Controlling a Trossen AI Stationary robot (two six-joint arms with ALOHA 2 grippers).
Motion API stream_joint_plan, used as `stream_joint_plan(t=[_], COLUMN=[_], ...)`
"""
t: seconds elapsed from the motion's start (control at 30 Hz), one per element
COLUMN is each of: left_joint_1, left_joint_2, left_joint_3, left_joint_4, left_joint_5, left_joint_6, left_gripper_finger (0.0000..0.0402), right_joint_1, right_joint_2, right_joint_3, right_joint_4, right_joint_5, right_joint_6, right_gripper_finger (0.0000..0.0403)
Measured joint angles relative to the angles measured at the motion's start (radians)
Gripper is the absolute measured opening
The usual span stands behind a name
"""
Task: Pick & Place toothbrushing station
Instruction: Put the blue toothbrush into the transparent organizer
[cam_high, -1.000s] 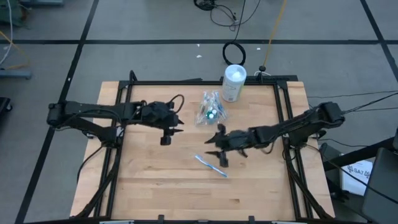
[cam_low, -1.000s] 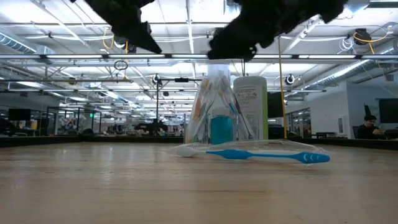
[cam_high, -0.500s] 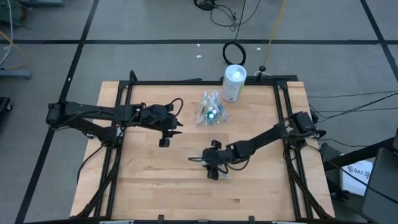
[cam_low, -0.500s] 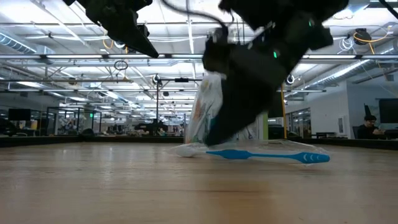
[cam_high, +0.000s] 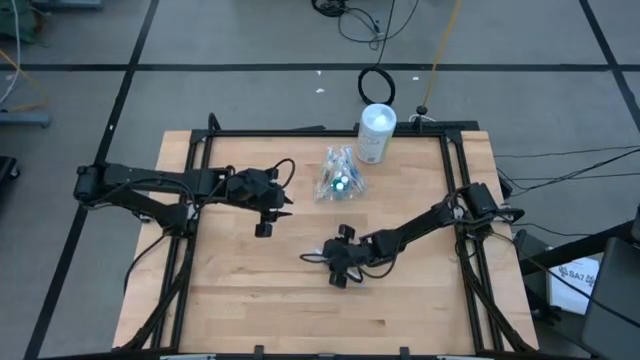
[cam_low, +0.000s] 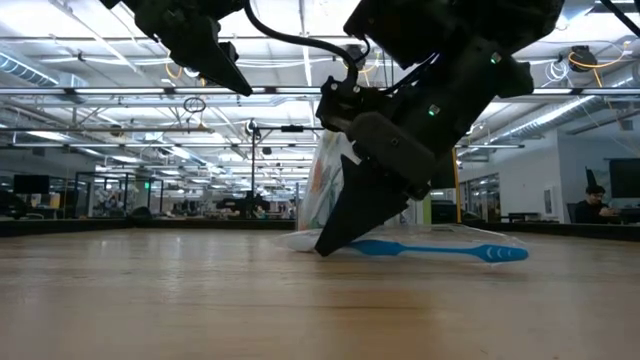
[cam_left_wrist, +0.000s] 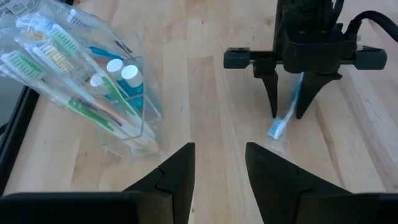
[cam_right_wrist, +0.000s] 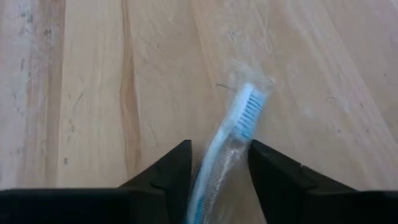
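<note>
The room beyond is a large open hall with a grey floor crossed by dark lines, rows of ceiling lights and pipework, and a person seated at a far desk (cam_low: 596, 205). In the middle stands the pale wooden worktop (cam_high: 230, 280) with plank grain, framed by black rails. On it, near the far edge, a white cylindrical canister (cam_high: 376, 134) stands upright; print shows on its label but cannot be read. Just beside it stands the rigid clear plastic holder with individually wrapped toothbrushes and small blue toothpaste tubes with white caps (cam_left_wrist: 122, 73). The left arm's jaws (cam_high: 276, 209) hang above the worktop, well apart from the holder, spread with nothing between them. The right arm's jaws (cam_high: 343, 268) are down at the worktop nearer the front, well apart from the holder, and stand spread on either side of a single blue-handled toothbrush in a clear wrapper (cam_right_wrist: 228, 146), which lies flat on the wood with its white bristle head (cam_left_wrist: 277, 129) pointing past the fingertips; whether the fingers already touch the handle cannot be told.
</note>
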Motion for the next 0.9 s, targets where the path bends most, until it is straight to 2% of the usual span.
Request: stream_joint_plan(t=[0.37, 0.53, 0.67, 0.77, 0.9], left_joint_1=[0.0, 0.0, 0.0, 0.0, -0.002], left_joint_2=[0.0, 0.001, 0.001, 0.001, 0.001], left_joint_3=[0.0, 0.0, 0.0, 0.0, 0.0], left_joint_4=[-0.002, -0.006, -0.012, -0.012, -0.012], left_joint_5=[0.0, 0.0, 0.0, 0.0, 0.0], left_joint_6=[-0.002, -0.002, -0.002, -0.002, -0.016], left_gripper_finger=[0.0147, 0.0147, 0.0147, 0.0147, 0.0147], right_joint_1=[-0.021, -0.043, -0.045, -0.039, -0.043], right_joint_2=[-0.058, -0.15, -0.271, -0.389, -0.527], right_joint_3=[-0.008, -0.006, -0.007, -0.022, -0.107], right_joint_4=[-0.034, -0.053, -0.082, -0.057, 0.124], right_joint_5=[-0.036, -0.025, -0.006, 0.119, 0.385], right_joint_6=[0.016, 0.004, -0.052, -0.137, -0.298], right_gripper_finger=[0.0016, 0.0021, 0.002, 0.0009, 0.0015])
